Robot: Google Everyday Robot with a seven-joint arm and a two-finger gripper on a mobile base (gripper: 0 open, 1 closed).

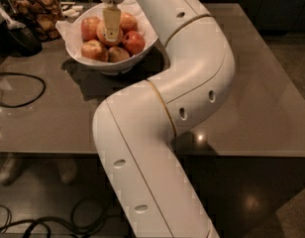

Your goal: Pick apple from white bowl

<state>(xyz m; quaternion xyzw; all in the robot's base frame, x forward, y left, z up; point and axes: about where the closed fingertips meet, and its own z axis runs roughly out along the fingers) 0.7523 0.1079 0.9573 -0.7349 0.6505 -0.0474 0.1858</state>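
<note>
Gripper point(111, 29) hangs above the deep glossy white bowl point(113, 68), with the pale yellow-orange apple point(102, 35) directly beneath. Its hold I cannot tell; lifting remains.

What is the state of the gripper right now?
Gripper: above the white bowl, over the apple; open or closed cannot be told.

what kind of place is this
Probably an office snack area or kitchenette: a grey table holds a white bowl of apples and a glass jar of brown snacks. The gripper hangs over the bowl's apples.
</note>
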